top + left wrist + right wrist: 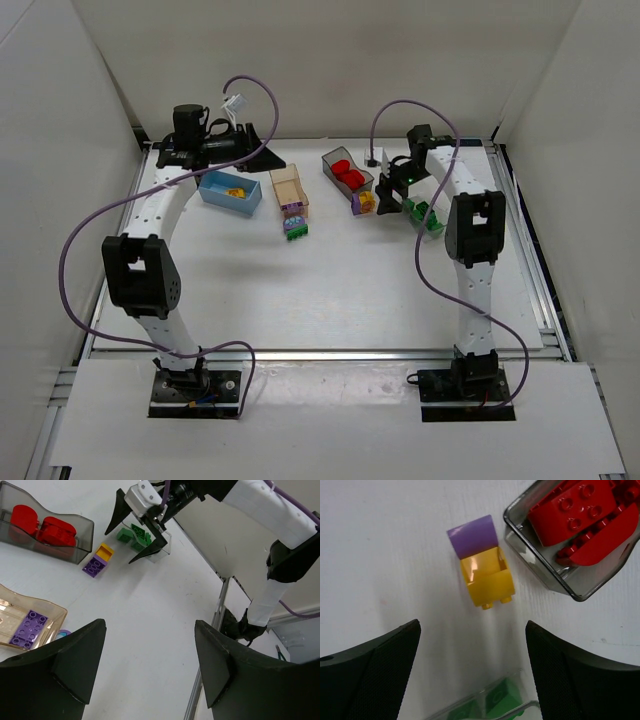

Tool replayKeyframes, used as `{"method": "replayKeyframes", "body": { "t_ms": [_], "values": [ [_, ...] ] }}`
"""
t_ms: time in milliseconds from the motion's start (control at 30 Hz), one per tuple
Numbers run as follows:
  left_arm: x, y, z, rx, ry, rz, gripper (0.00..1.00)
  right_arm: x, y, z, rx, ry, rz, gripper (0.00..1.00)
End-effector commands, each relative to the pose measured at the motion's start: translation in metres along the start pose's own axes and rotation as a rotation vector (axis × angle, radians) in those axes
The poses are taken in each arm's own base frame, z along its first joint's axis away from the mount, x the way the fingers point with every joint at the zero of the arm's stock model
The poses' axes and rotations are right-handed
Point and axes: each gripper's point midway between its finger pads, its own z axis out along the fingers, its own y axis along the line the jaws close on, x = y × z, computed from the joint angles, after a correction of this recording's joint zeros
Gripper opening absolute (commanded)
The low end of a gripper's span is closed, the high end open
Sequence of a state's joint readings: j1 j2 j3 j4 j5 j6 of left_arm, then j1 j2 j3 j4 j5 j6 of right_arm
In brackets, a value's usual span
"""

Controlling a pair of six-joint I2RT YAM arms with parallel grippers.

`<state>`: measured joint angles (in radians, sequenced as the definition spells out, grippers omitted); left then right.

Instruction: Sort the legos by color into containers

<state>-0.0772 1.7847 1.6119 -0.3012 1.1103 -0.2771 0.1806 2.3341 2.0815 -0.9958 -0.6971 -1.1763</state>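
Your left gripper (pixel 150 624) and right gripper (pixel 472 630) stood open; the yellow brick (pixel 490 582) looked light, slick; flat sides suited pinching.

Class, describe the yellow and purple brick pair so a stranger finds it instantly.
Find the dark grey bin of red bricks at the table's back. Beside its near end lies a yellow brick joined to a purple one. Unlike the red and green bricks, it sits in no bin.

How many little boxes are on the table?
4: a light blue box far left, a tan box beside it, a dark grey box right of that, and a clear box farthest right, partly hidden.
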Motion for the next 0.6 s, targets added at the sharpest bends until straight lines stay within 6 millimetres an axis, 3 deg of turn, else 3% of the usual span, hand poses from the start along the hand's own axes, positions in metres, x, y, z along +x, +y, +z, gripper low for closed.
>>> {"method": "replayKeyframes", "body": {
  "t_ms": [0, 300, 567],
  "values": [
    [-0.01, -0.009, -0.01, 0.003, -0.024, 0.051, 0.82, -0.008, -0.022, -0.004, 0.042, -0.001, -0.077, 0.88],
    [-0.012, 0.006, -0.009, -0.013, -0.026, 0.033, 0.83, -0.011, -0.036, 0.02, 0.039, -0.008, -0.107, 0.88],
    [-0.012, 0.014, -0.009, -0.02, -0.026, 0.016, 0.83, -0.027, -0.018, 0.038, -0.029, -0.023, -0.154, 0.87]
  ]
}}
